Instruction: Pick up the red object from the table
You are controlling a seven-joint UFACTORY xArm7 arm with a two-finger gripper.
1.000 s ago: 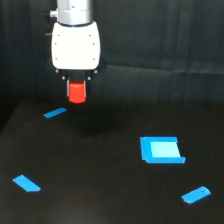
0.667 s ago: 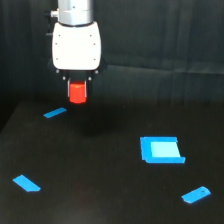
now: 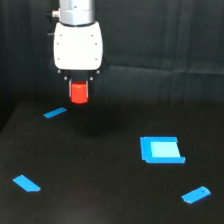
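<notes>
- The gripper (image 3: 79, 93) hangs below the white arm head, its jaws closed on the red object (image 3: 79, 93).
- The red object sits between the jaws, lifted clear of the table (image 3: 100, 190).
- 4 blue pieces lie on the table: a square (image 3: 161, 149) and 3 strips (image 3: 55, 113), (image 3: 27, 183), (image 3: 196, 194).

End effector (image 3: 79, 89) gripping red object (image 3: 79, 93) above table (image 3: 100, 180)

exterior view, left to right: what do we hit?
Blue strip at lower left → small blue strip → red object in the gripper → blue square piece → blue strip at lower right.
</notes>
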